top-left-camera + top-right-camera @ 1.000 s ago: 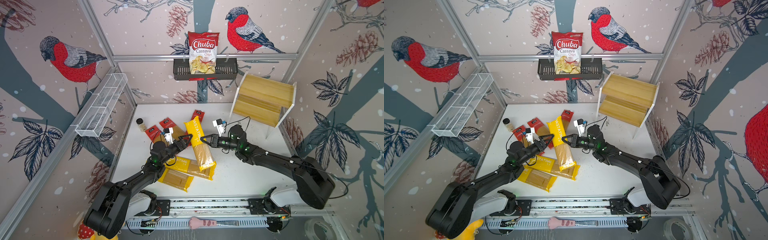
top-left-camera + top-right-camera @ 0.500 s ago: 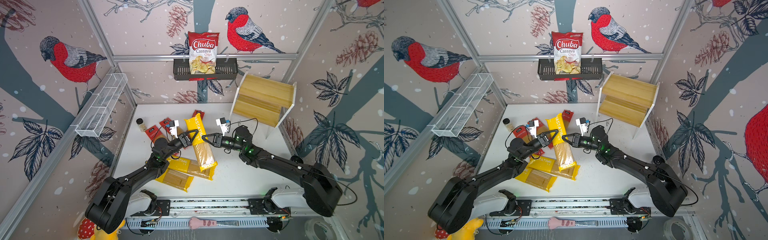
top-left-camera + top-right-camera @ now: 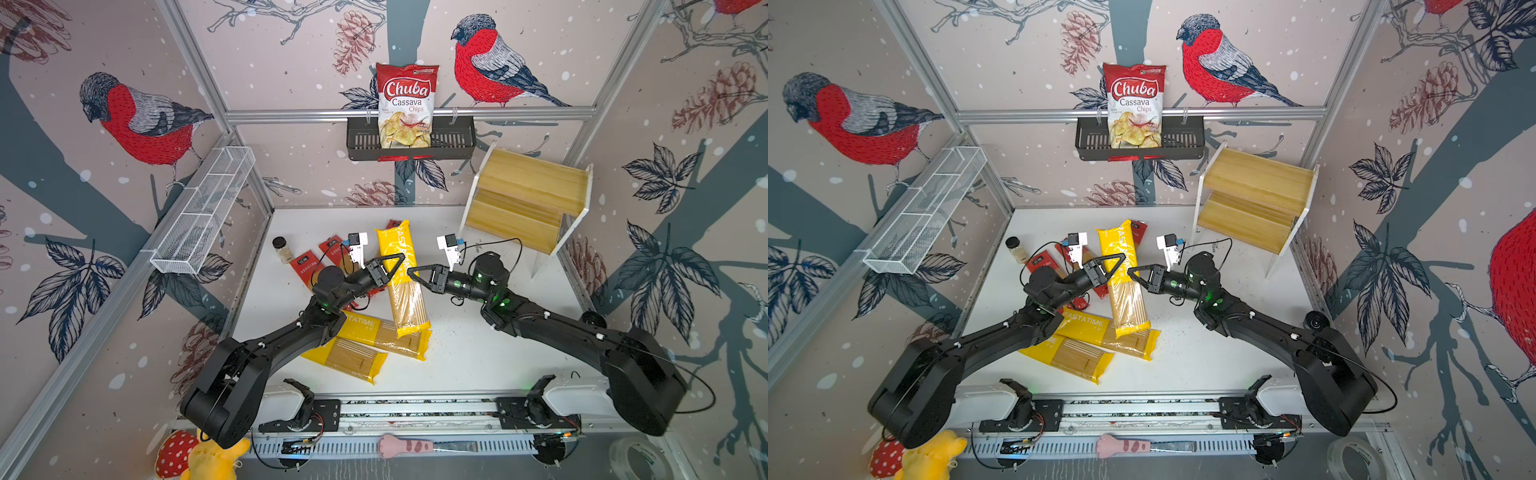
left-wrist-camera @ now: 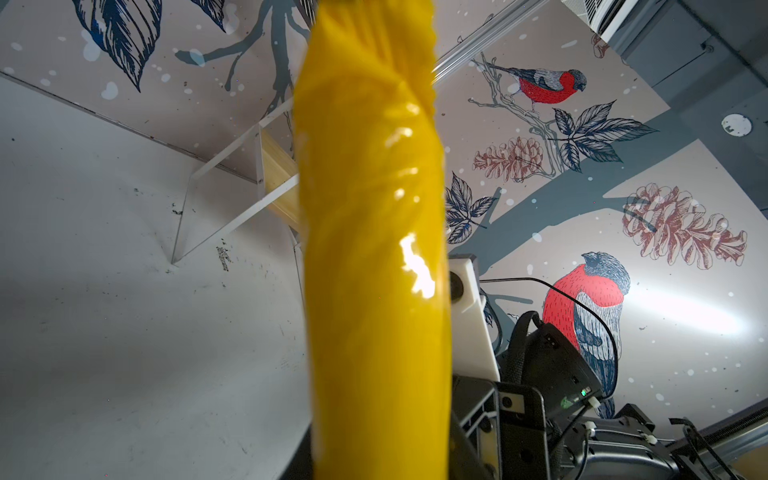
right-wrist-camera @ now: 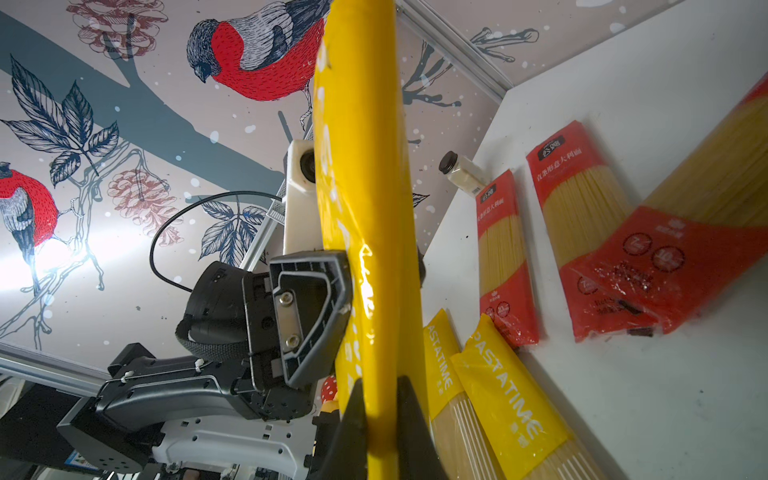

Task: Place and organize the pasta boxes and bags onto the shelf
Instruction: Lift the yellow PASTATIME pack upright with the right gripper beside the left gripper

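One yellow packet point(image 3: 406, 303) clamped: left gripper point(image 3: 397, 262), right gripper point(image 3: 412, 274).

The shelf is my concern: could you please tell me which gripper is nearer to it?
Right. The right gripper clamps the yellow packet on its edge facing the shelf; the left gripper clamps the opposite edge, beyond the packet.

robot lab test cell, aluminium-profile frame point(image 3: 291, 115), printed bird-wallpaper panels point(image 3: 291, 50) as walls, arm-mount rail point(image 3: 415, 409) at near edge, white tabletop point(image 3: 478, 353)
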`<state>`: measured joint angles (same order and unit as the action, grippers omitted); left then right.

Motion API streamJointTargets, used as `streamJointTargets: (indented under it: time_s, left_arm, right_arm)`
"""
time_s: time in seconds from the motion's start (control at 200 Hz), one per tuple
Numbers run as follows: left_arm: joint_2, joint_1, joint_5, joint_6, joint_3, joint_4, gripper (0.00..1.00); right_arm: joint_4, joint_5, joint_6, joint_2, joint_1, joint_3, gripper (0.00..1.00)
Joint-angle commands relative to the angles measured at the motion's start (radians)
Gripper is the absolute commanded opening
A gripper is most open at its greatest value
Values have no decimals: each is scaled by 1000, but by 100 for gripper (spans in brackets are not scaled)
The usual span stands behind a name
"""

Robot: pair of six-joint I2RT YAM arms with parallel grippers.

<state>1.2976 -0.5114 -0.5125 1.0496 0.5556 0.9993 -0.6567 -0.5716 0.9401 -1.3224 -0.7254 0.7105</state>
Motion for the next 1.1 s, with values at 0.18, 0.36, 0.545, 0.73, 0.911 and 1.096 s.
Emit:
streamJointTargets:
  time_s: [0.18,0.36,0.545,0.73,0.911,1.096]
  left_arm:
    - [12,-6,-30,-51,66,50,7]
    - [31,-6,-43,-62,109,37,0]
    - [39,1,-49,-72,149,22,0]
    - [50,48,-50,-46,204,20,0]
    - [84,53,-58,-6,272,54,0]
    - [101,37,-77,35,271,114,0]
  right_arm:
    - [-39,15,-24,11,-30,-19,17]
    - [-54,27,-27,21,-30,-46,28]
    - [-43,8,-42,35,-23,-65,51]
    - [-91,-10,-58,60,-26,-137,66]
    - [-204,-12,-42,64,-41,-210,66]
    - [-367,-19,-2,65,-43,-259,58]
